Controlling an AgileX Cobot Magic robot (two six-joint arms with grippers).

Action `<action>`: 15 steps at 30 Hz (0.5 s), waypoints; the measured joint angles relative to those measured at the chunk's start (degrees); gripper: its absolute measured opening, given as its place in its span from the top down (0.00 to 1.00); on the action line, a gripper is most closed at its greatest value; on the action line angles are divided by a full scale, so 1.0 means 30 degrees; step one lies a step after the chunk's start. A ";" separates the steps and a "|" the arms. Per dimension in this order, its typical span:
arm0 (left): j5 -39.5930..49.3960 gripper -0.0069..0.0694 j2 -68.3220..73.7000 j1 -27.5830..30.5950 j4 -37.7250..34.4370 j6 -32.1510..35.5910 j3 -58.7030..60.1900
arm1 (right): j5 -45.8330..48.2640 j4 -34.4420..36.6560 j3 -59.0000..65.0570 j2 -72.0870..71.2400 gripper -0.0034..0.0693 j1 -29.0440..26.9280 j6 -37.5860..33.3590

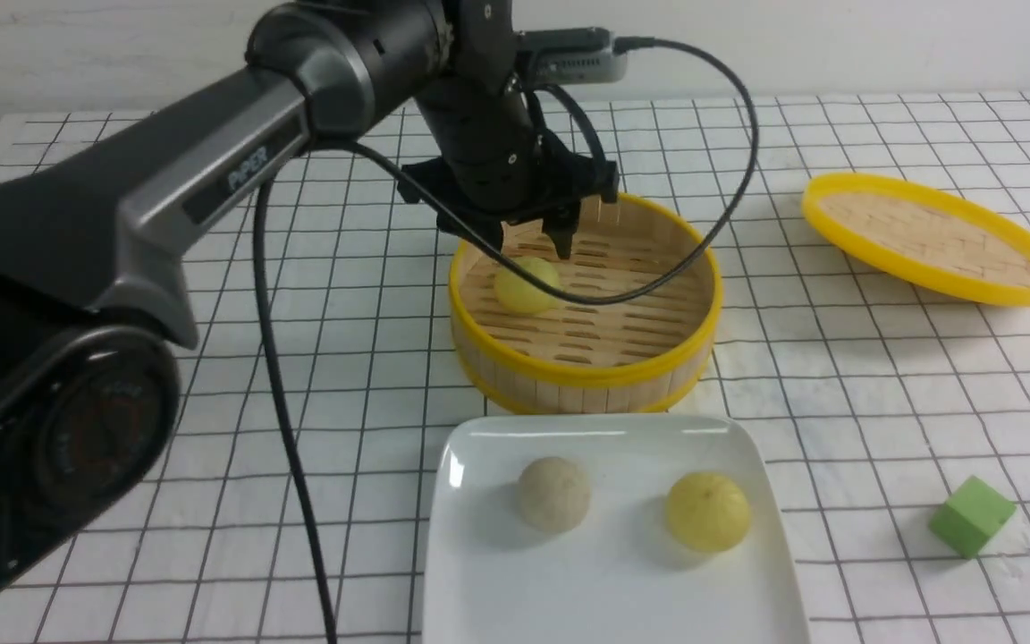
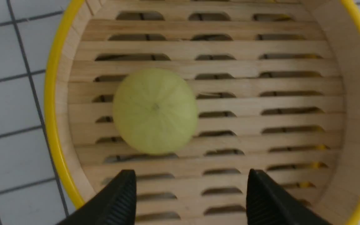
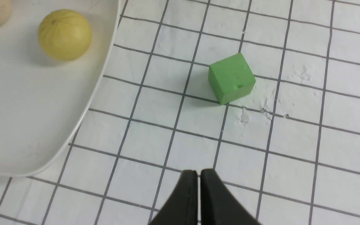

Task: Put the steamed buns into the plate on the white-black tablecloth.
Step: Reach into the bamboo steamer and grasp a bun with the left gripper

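Observation:
One pale yellow steamed bun [image 1: 526, 284] lies inside the bamboo steamer [image 1: 586, 371], toward its left side; it also shows in the left wrist view [image 2: 155, 111]. My left gripper [image 1: 531, 240] is open and empty, hovering just above that bun, its fingertips [image 2: 127, 184] short of it. An off-white bun [image 1: 553, 494] and a second yellow bun [image 1: 708, 511] lie on the white square plate [image 1: 613, 599] on the white-black tablecloth [image 1: 882, 385]. My right gripper [image 3: 197, 175] is shut and empty above the cloth, right of the plate [image 3: 27, 131].
A green cube [image 1: 971, 515] sits on the cloth right of the plate, also in the right wrist view [image 3: 231, 78]. The yellow-rimmed steamer lid [image 1: 931, 237] lies at the back right. The left arm's cable hangs over the steamer.

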 joint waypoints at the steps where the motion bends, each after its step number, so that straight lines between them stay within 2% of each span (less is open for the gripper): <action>1: -0.0125 0.28 0.0480 0.0109 0.0000 -0.0019 -0.0187 | 0.0000 0.0000 0.0000 0.0000 0.90 0.0000 0.0000; 5: -0.1249 0.29 0.1857 0.0292 0.0126 -0.0019 -0.0497 | 0.0000 0.0000 0.0000 0.0000 0.90 0.0000 0.0000; 9: -0.1702 0.37 0.2627 0.0292 0.0214 -0.0019 -0.0513 | 0.0000 0.0000 0.0000 0.0000 0.90 0.0000 0.0000; 13: -0.1337 0.72 0.2858 0.0292 0.0214 -0.0019 -0.0746 | 0.0000 -0.0040 0.0000 0.0000 0.90 0.0000 0.0000; 15: -0.0421 0.84 0.2651 0.0292 0.0263 0.0026 -0.0987 | 0.0000 -0.0046 0.0000 0.0000 0.90 0.0000 0.0000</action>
